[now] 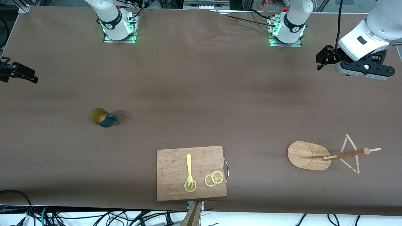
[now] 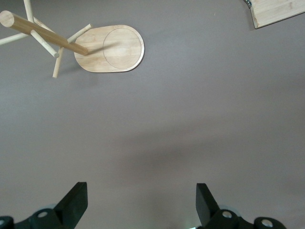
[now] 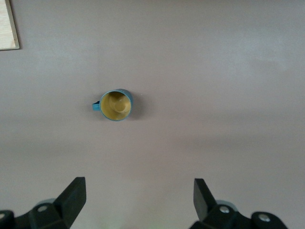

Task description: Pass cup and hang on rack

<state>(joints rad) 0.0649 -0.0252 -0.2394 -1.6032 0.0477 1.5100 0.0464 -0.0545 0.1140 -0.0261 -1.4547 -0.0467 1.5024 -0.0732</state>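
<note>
Cup (image 1: 101, 117) teal outside, mustard inside, upright on table; both grippers' jaws spread.

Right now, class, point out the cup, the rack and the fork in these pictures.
cup (image 1: 101, 117): front view, on its yellow inside.
rack (image 1: 303, 155): front view, on its oval wooden base.
fork (image 1: 188, 164): front view, on its handle, lying on the cutting board (image 1: 171, 175).
</note>
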